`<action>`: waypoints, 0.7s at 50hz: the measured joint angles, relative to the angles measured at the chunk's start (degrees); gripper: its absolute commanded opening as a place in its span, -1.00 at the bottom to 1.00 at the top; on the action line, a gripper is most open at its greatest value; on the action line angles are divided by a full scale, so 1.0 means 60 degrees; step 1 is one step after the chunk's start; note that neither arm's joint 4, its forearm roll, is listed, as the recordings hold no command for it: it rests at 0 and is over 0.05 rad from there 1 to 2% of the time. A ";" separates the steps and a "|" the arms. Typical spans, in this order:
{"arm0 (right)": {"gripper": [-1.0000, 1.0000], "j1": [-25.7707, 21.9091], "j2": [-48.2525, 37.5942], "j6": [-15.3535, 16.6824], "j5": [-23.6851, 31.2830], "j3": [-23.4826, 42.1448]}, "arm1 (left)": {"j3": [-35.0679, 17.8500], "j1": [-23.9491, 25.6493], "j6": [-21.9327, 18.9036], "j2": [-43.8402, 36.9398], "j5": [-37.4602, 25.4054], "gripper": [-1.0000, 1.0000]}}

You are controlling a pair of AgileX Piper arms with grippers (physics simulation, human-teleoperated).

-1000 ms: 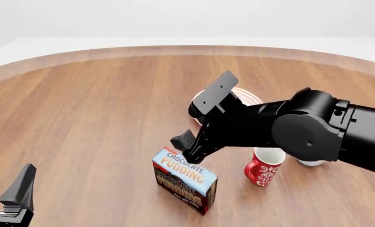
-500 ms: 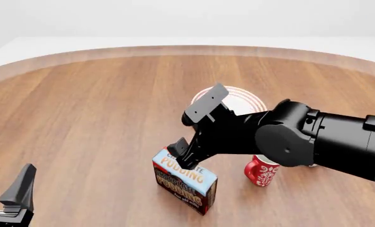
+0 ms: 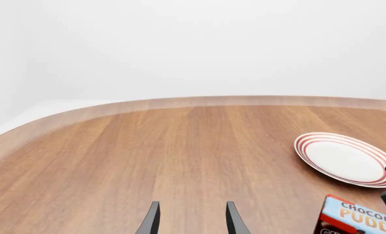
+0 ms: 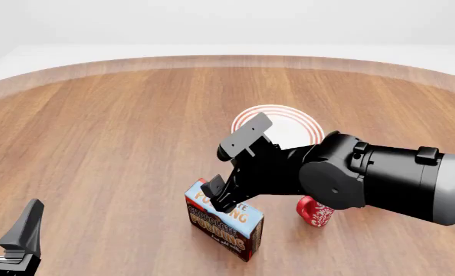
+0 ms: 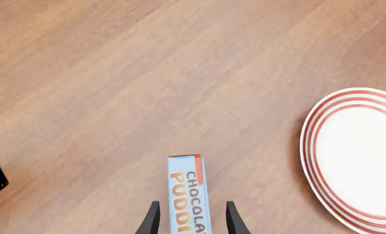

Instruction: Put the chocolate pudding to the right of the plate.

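The black right gripper (image 4: pixel 229 172) has descended, fingers spread astride the blue-topped, brown-sided chocolate pudding carton (image 4: pixel 224 222); its arm half-hides the red mug (image 4: pixel 313 211).

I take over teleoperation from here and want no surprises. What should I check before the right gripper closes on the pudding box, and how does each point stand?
1. Right gripper open: ok, its fingers stand apart.
2. Chocolate pudding between the fingers: ok in the right wrist view, one finger on each side of the box's narrow top.
3. Fingers low enough for a firm grip: cannot tell, the arm hides the contact in the front view.
4. Drop spot right of the plate: cannot tell, the arm covers it.
5. Red mug near the carry path: not ok, it stands close to the box's right.
6. Left gripper out of the way: ok, open and off to the left.
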State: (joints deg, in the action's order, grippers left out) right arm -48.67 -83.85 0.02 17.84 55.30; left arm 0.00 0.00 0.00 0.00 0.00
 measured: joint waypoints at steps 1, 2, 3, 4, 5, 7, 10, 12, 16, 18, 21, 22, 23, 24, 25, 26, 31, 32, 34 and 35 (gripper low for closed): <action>1.00 -0.0002 -0.0017 -0.0012 -0.0019 -0.0012 | 0.0000 0.0000 0.0000 0.0000 0.0000 1.00; 1.00 -0.0003 -0.0035 -0.0023 -0.0041 -0.0025 | 0.0000 0.0000 0.0000 0.0000 0.0000 1.00; 1.00 -0.0008 -0.0058 -0.0039 -0.0066 -0.0037 | 0.0000 0.0000 0.0000 0.0000 0.0000 1.00; 1.00 -0.0011 -0.0083 -0.0050 -0.0091 -0.0049 | 0.0000 0.0000 0.0000 0.0000 0.0000 1.00; 1.00 -0.0014 -0.0108 -0.0061 -0.0117 -0.0061 | 0.0000 0.0000 0.0000 0.0000 0.0000 1.00; 1.00 -0.0017 -0.0162 -0.0086 -0.0168 -0.0081 | 0.0000 0.0000 0.0000 0.0000 0.0000 1.00; 1.00 -0.0011 -0.0242 -0.0110 -0.0240 -0.0106 | 0.0000 0.0000 0.0000 0.0000 0.0000 1.00; 1.00 -0.0003 -0.0301 -0.0126 -0.0301 -0.0130 | 0.0000 0.0000 0.0000 0.0000 0.0000 1.00; 1.00 0.0006 -0.0411 -0.0166 -0.0429 -0.0191 | 0.0000 0.0000 0.0000 0.0000 0.0000 1.00; 1.00 0.0003 -0.0469 -0.0191 -0.0494 -0.0227 | 0.0000 0.0000 0.0000 0.0000 0.0000 1.00; 1.00 0.0002 -0.0561 -0.0216 -0.0592 -0.0282 | 0.0000 0.0000 0.0000 0.0000 0.0000 1.00; 1.00 0.0004 -0.0590 -0.0220 -0.0623 -0.0300 | 0.0000 0.0000 0.0000 0.0000 0.0000 1.00; 1.00 0.0007 -0.0622 -0.0220 -0.0655 -0.0318 | 0.0000 0.0000 0.0000 0.0000 0.0000 1.00; 1.00 0.0008 -0.0655 -0.0221 -0.0687 -0.0335 | 0.0000 0.0000 0.0000 0.0000 0.0000 1.00; 1.00 0.0008 -0.0690 -0.0222 -0.0719 -0.0349 | 0.0000 0.0000 0.0000 0.0000 0.0000 1.00; 1.00 0.0007 -0.0726 -0.0223 -0.0749 -0.0361 | 0.0000 0.0000 0.0000 0.0000 0.0000 1.00; 1.00 -0.0019 -0.0914 -0.0248 -0.0890 -0.0384 | 0.0000 0.0000 0.0000 0.0000 0.0000 1.00; 1.00 -0.0030 -0.0952 -0.0262 -0.0916 -0.0384 | 0.0000 0.0000 0.0000 0.0000 0.0000 1.00; 1.00 -0.0051 -0.1027 -0.0283 -0.0969 -0.0386 | 0.0000 0.0000 0.0000 0.0000 0.0000 1.00; 1.00 -0.0062 -0.1065 -0.0299 -0.0995 -0.0387 | 0.0000 0.0000 0.0000 0.0000 0.0000 1.00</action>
State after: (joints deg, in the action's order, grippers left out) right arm -49.04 -90.24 -1.77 11.87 52.98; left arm 0.00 0.00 0.00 0.00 0.00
